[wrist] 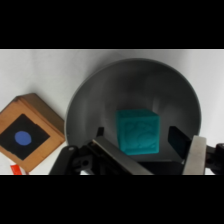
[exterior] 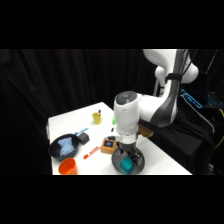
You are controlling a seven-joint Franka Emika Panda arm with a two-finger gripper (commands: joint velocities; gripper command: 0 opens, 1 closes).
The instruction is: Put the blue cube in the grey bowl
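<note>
The blue cube [wrist: 138, 133] lies on the floor of the grey bowl [wrist: 90, 100], near its middle. In the wrist view my gripper [wrist: 142, 145] straddles it, open, with one finger [wrist: 107, 148] to the cube's left and the other [wrist: 192, 152] to its right, and a small gap on each side. From the side, the gripper [exterior: 125, 154] reaches down into the bowl [exterior: 116, 159] at the picture's bottom edge. The cube [exterior: 126, 164] shows just below it.
A brown block with a dark top square [wrist: 26, 136] sits just left of the bowl. A black pan [exterior: 64, 146], an orange cup [exterior: 67, 166], a red marker [exterior: 90, 151] and a yellow cup [exterior: 97, 117] stand further left. The side picture's bottom edge runs close under the bowl.
</note>
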